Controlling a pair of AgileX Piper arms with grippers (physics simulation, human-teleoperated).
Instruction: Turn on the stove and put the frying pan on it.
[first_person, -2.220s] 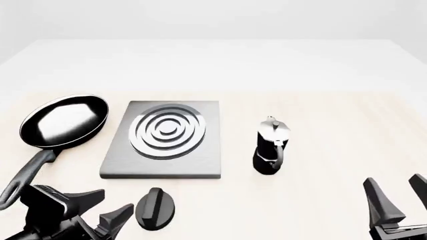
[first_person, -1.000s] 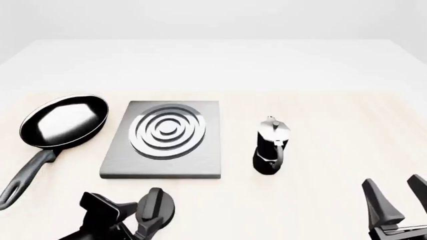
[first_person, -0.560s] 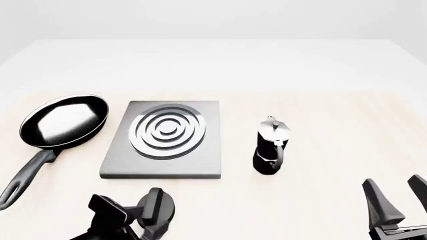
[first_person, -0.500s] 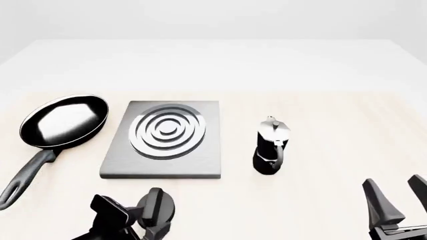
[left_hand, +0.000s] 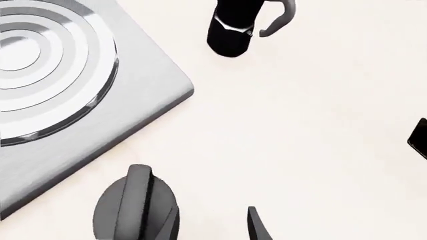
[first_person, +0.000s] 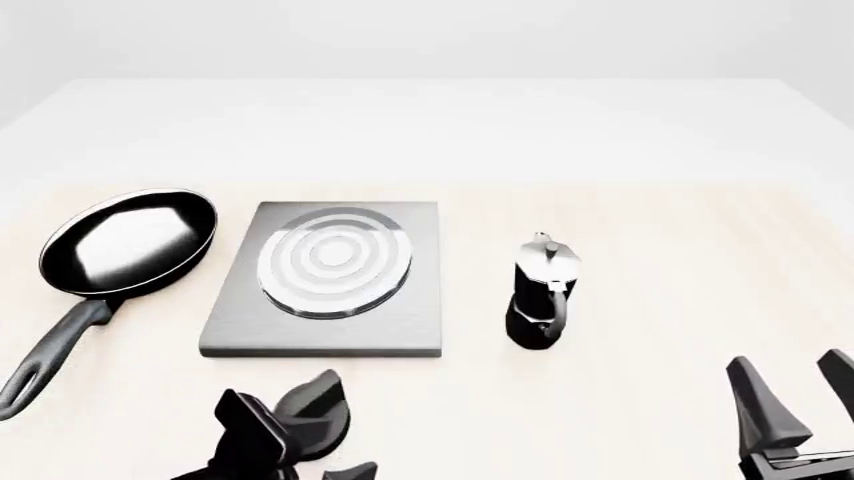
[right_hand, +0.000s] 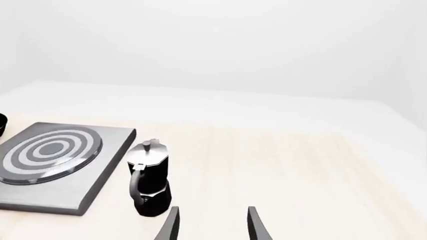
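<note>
Near the front edge of the table (first_person: 641, 150), at lower left in the front view, we see the left gripper (first_person: 296, 445) at the black oval knob (first_person: 315, 405). Its dark fingers (first_person: 247, 425) rise beside the knob and overlap it, but we cannot tell whether they close on it or merely stand against it. From the left wrist view the knob (left_hand: 137, 210) lies just off the near edge of the stove (left_hand: 143, 82), and a single fingertip (left_hand: 257, 227) shows apart from the knob on bare table.

We find the stove (first_person: 320, 325), a flat grey slab with a ringed burner (first_person: 331, 260), at centre left of the table. The frying pan (first_person: 130, 240) rests on the table just to the left of the stove, not on it, with its long handle (first_person: 54, 350) running toward the near edge. It lies well apart from both grippers' fingers; the left gripper is nearer to it than the right.

To the right of the stove stands the coffee pot (first_person: 541, 295), upright and apart from it.

At lower right the right gripper (first_person: 798, 400) holds nothing, its two fingers parted with a clear gap between them; the right wrist view shows the same spread fingers (right_hand: 257, 227) over bare table, the coffee pot (right_hand: 148, 177) near them and the stove (right_hand: 100, 187) beyond.
</note>
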